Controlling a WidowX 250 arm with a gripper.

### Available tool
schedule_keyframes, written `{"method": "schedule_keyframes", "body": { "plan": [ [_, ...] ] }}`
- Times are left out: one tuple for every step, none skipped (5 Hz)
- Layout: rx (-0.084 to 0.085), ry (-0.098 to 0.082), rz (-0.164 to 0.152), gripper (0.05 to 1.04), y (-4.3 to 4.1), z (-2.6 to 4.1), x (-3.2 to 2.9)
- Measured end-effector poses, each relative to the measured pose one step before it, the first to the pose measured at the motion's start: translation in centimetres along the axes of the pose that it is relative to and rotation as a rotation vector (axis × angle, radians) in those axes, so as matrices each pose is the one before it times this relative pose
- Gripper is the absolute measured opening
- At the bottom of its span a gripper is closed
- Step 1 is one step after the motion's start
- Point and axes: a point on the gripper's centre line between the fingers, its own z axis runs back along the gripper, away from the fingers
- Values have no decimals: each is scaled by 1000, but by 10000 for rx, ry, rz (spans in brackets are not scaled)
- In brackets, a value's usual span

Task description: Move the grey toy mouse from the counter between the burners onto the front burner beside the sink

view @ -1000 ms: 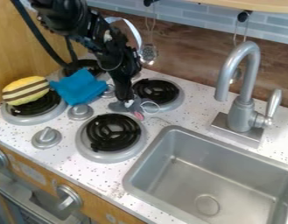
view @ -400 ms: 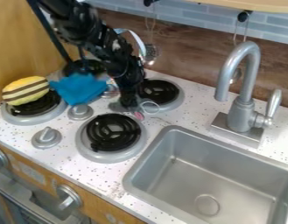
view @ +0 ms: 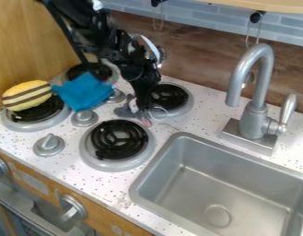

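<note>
The arm (view: 101,34) comes in from the top edge, upper left, and slants down to the right; its last part hangs steeply, the tool (view: 143,105) pointing down at the worktop (view: 184,122). Whether the tool is open, closed or gripping cannot be told. A small soft grey thing (view: 124,111) lies right at its tip, on the tip's left and below, its long axis slanting from upper left to lower right, with a pink part (view: 146,122) at the lower right end. A thin pale loop (view: 158,108) is just right of the tip. Left of the tool is a blue cloth (view: 86,93); farther left, a yellow striped thing (view: 26,95) sits on a burner (view: 33,120). A black-coiled burner (view: 119,140) is below the tool, the sink (view: 209,186) lower right.
</note>
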Motion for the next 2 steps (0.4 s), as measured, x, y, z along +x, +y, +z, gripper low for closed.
{"method": "schedule_keyframes", "body": {
  "plan": [
    [-196, 589, -101, 1001, -87, -387, -836],
    [-309, 665, -143, 1001, -482, 43, -1056]
  ]
}}
